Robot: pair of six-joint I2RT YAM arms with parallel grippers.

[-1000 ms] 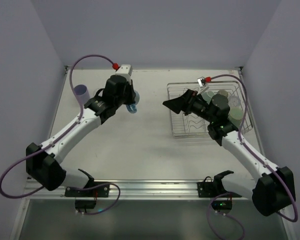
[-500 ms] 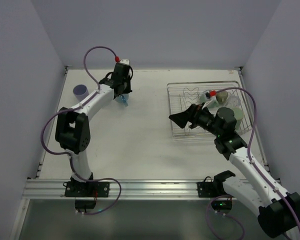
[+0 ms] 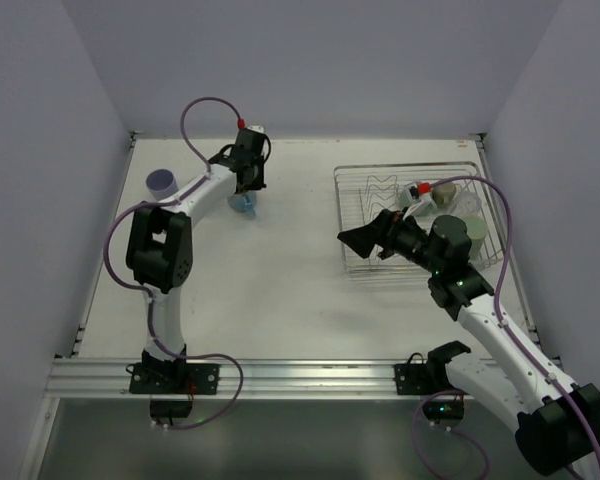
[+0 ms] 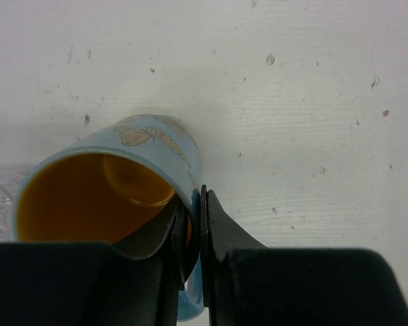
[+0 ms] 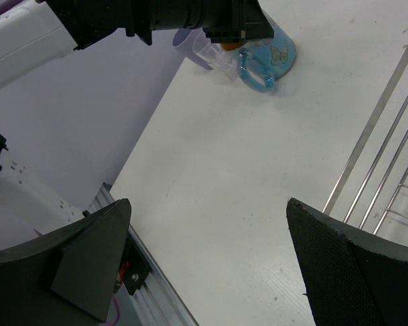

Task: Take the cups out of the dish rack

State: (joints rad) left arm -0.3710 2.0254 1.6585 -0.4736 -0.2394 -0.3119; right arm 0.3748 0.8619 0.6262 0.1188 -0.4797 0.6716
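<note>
Got left gripper (image 4: 192,204) clamped on blue mug (image 4: 132,146) rim, back-left of table (image 3: 280,290) w/ room around, right gripper (image 5: 207,210) gaping wide by left edge of dish rack (image 3: 341,210), orange inside only in wrist cams.

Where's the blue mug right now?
Overhead view: blue mug left of centre on the table, rim pinched by the left claw, between lavender cup and dish rack.

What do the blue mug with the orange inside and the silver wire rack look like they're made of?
Blue mug with orange inside: likely glazed ceramic, going by the glossy sheen on the inner wall and the printed butterflies outside. Silver wire-grid dish rack: metal wire, probably chromed or stainless, going by its thin, bright rods.
</note>
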